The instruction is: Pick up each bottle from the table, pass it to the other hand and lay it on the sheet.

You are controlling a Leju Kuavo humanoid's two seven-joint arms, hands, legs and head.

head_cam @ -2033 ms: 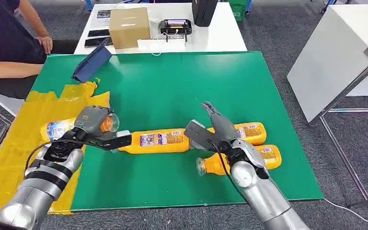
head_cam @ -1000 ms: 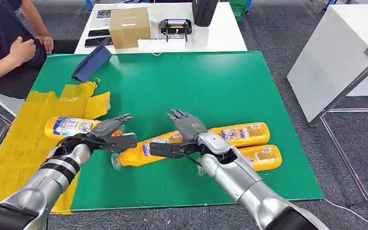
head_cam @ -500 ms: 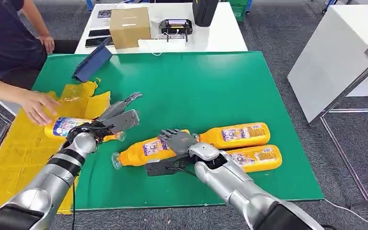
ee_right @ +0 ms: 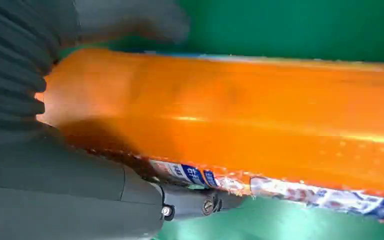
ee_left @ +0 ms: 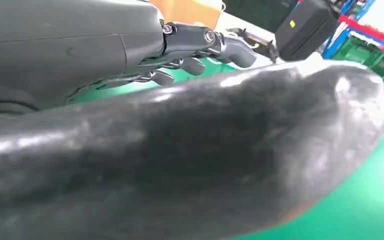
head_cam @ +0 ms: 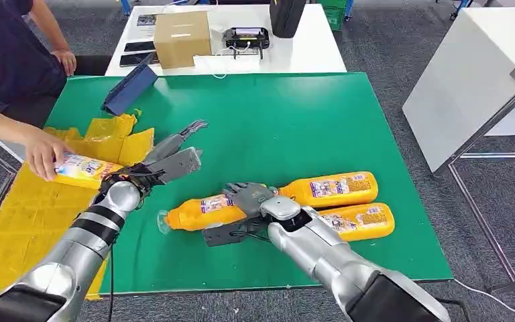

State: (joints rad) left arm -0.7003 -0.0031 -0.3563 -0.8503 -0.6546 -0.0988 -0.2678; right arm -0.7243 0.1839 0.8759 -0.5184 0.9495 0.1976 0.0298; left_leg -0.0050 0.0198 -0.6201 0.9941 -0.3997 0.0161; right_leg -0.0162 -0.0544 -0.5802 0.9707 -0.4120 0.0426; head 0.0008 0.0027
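Note:
An orange bottle (head_cam: 198,212) lies on the green table (head_cam: 295,114); my right hand (head_cam: 245,208) grips it, fingers over the top and thumb under its near side. In the right wrist view the bottle (ee_right: 255,115) lies against my right hand (ee_right: 55,175). My left hand (head_cam: 172,159) hovers open beside the yellow sheet (head_cam: 27,208), fingers (ee_left: 220,42) spread, holding nothing. A person's hand (head_cam: 42,151) holds another bottle (head_cam: 84,168) over the sheet. Two more orange bottles (head_cam: 332,188) (head_cam: 361,219) lie side by side to the right of my right hand.
A blue folder (head_cam: 129,88) leans at the green table's far left. Behind stands a white table with a cardboard box (head_cam: 181,37) and a black device (head_cam: 245,37). Another white table (head_cam: 463,74) stands to the right. The person sits at the far left.
My left hand let go of the bottle on the sheet and lifted away open. A person's hand took that bottle. My right hand came down and closed around the middle bottle.

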